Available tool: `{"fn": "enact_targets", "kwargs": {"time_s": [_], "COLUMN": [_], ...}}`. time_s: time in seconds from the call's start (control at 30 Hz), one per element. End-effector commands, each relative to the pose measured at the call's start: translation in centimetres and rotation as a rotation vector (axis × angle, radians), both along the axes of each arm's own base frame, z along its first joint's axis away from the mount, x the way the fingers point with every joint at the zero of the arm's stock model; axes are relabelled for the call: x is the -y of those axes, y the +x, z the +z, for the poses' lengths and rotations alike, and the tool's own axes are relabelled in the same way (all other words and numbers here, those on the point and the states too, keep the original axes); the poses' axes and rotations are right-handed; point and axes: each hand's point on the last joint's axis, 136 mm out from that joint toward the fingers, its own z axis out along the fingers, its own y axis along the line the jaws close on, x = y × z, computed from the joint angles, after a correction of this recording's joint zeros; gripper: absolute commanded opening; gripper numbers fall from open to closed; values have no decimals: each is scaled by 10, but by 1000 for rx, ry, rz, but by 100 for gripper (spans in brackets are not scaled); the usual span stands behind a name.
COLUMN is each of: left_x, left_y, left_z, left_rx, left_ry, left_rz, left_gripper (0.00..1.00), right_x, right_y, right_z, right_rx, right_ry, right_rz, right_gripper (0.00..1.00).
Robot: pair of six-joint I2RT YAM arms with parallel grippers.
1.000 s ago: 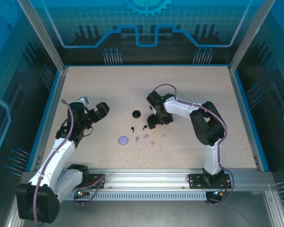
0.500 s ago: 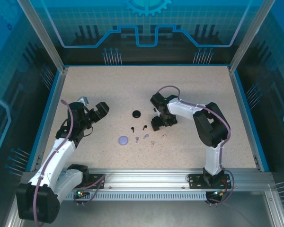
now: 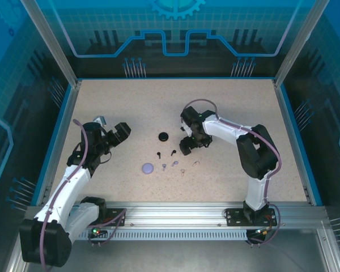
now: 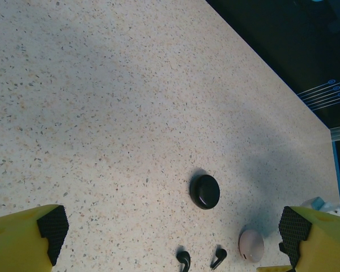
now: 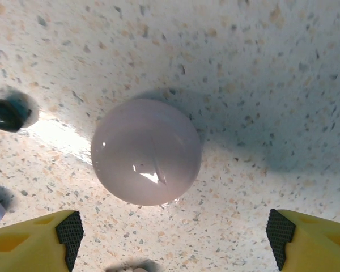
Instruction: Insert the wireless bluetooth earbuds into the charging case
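The earbuds (image 3: pixel 173 152) lie loose in a short row mid-worktop (image 3: pixel 232 102), on the near side of the black case (image 4: pixel 204 191). The right hand (image 5: pixel 173 235) hovers spread over the pale pink case (image 5: pixel 146 151), not touching it. The left hand (image 4: pixel 171 229) is spread too, well off to the left. Each bud looks light, hard and glossy, likely to squirt from a pinch, so the stem seems the safest hold
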Motion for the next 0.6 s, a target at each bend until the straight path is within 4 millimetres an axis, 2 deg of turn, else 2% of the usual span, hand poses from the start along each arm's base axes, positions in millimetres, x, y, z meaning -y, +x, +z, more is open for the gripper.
{"fn": "enact_targets", "kwargs": {"time_s": [0.0,0.37,0.57], "left_x": [3,2,2], "left_y": [-2,-4,-3], "left_z": [5,7,8], "left_rx": [9,9,9], "left_ry": [-2,1,-1], "left_rz": [-18,-13,-13], "left_gripper": [99,99,99], "right_x": [-10,-22,-23], "right_y": [1,3,8], "right_z": [5,-14,-21], "right_rx": [-11,-55,-58], "right_ry": [8,-14,-51], "right_rz": [118,177,179], "right_gripper": [89,89,83]}}
